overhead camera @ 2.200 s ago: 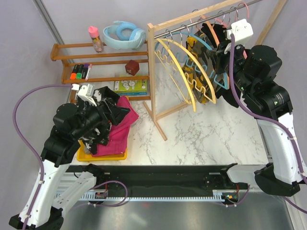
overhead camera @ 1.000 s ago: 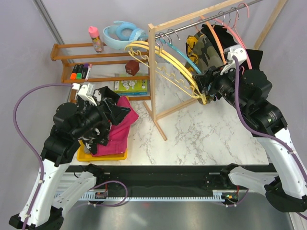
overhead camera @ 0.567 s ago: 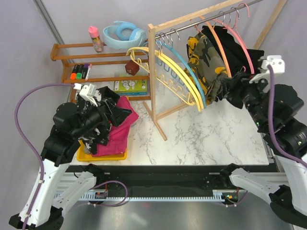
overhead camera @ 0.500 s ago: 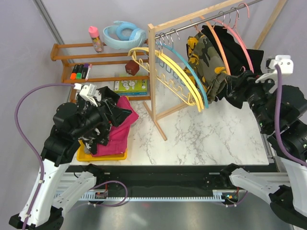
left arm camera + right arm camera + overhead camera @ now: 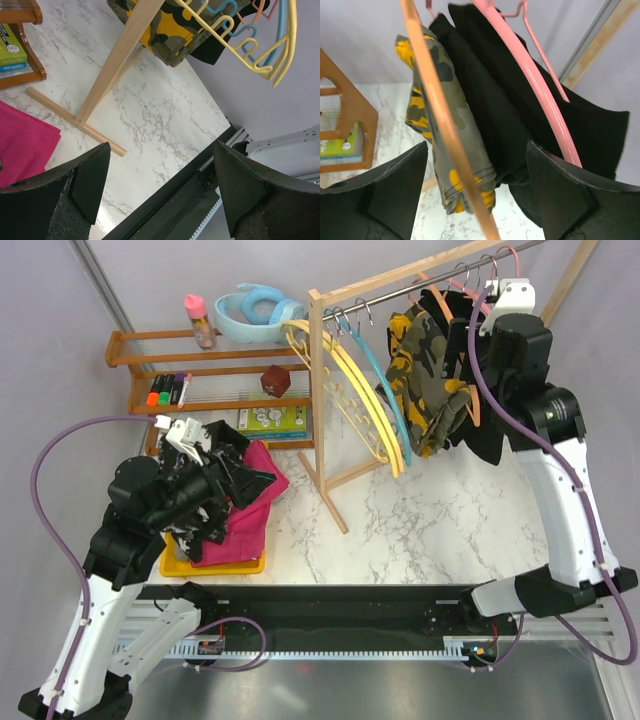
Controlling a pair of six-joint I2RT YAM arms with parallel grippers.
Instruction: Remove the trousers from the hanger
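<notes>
Magenta trousers (image 5: 255, 505): crumpled on the yellow tray (image 5: 240, 566), near left on the tabletop (image 5: 450, 530).
Camouflage trousers (image 5: 428, 380): draped on the orange hanger (image 5: 432, 95), far right on the wooden rack (image 5: 319, 390).
Black trousers (image 5: 487, 107): hanging just right of the camouflage pair, at the pink hanger (image 5: 542, 87).
Yellow hangers (image 5: 289, 35): hanging left of the camouflage pair.
Left arm: elbow bent, wrist poised above the magenta pile.
Left claw (image 5: 160, 190): fingers spread wide, nothing between them.
Right arm: stretched up and far, wrist at hanger height.
Right claw (image 5: 477, 190): fingers wide apart, orange hanger running between them unclamped; no cloth held.
</notes>
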